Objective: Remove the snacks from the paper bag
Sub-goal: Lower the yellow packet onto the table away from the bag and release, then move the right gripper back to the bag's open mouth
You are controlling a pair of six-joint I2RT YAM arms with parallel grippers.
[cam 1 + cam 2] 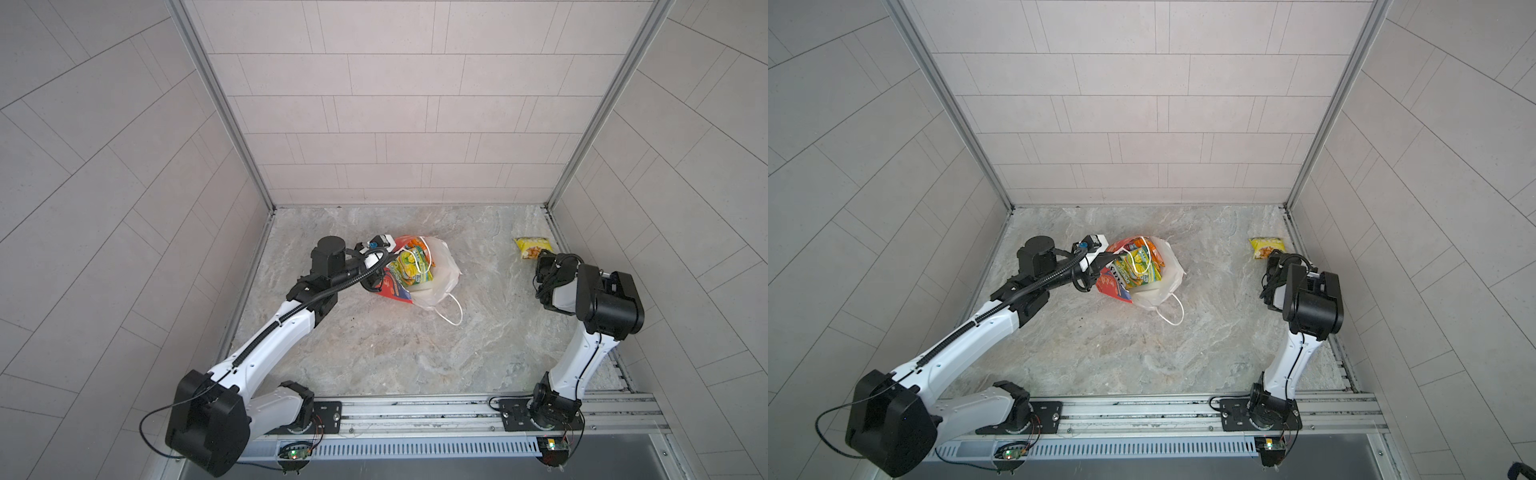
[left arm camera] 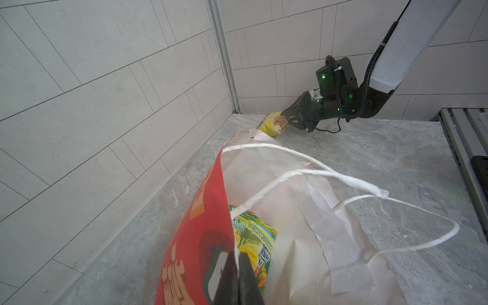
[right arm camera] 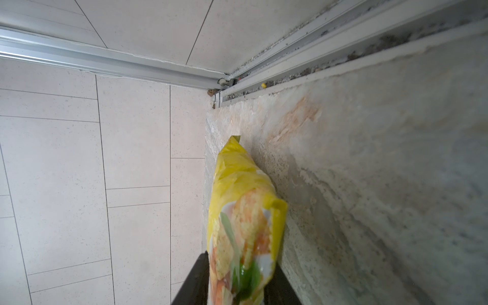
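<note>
Where: the red paper bag (image 1: 440,266) slumps on its side near the middle of the marble table (image 1: 374,353), its white-lined mouth gaping toward the top cameras.
Left gripper (image 2: 237,257): jaws pressed together on the bag's red wall at the rim, apparently to hold the mouth open.
Right gripper (image 3: 241,266): a finger on either side of the yellow packet (image 1: 532,247), which lies on the table near the far right corner, well apart from the bag. Whether the jaws pinch it or stand just clear cannot be told.
Count, out of the bag: one packet, the yellow one.
Count, in the bag: a green-and-yellow packet (image 1: 411,268) on top and an orange packet (image 1: 409,243) behind it. There are possibly more beneath, since the pile hides its lower layers.
Count, other: one bag, two white cord handles (image 1: 451,309), two grippers.
Handling, packets: probably light, flat and crinkly, with glossy film that could slip. The sealed end or a flat edge looks like the best hold, pinched firmly.
Handling, bag: thin, creased paper that folds easily. Its rim should take a pinch, but a hard tug could tear it or drag the whole bag.
</note>
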